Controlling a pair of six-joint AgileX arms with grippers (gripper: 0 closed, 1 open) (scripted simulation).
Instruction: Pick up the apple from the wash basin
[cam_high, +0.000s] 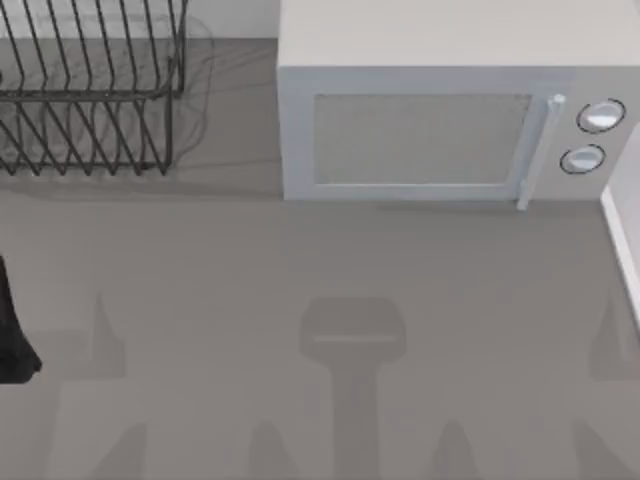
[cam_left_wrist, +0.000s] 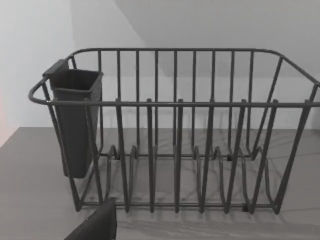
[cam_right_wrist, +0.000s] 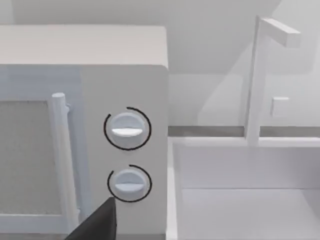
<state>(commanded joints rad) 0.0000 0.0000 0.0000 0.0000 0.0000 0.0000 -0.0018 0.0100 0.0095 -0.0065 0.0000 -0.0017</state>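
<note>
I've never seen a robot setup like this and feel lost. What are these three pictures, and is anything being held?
This is a simulated table with two robot arms. One picture looks down from above: a wire dish rack stands at the back left, a microwave at the back right, and the grey table lies in front. The dark shape at the left edge looks like part of the left arm. The other two pictures come from cameras on the arms' wrists: the left one faces the rack, the right one faces the microwave's two knobs and a white wash basin beside it. I see nothing held.
</note>
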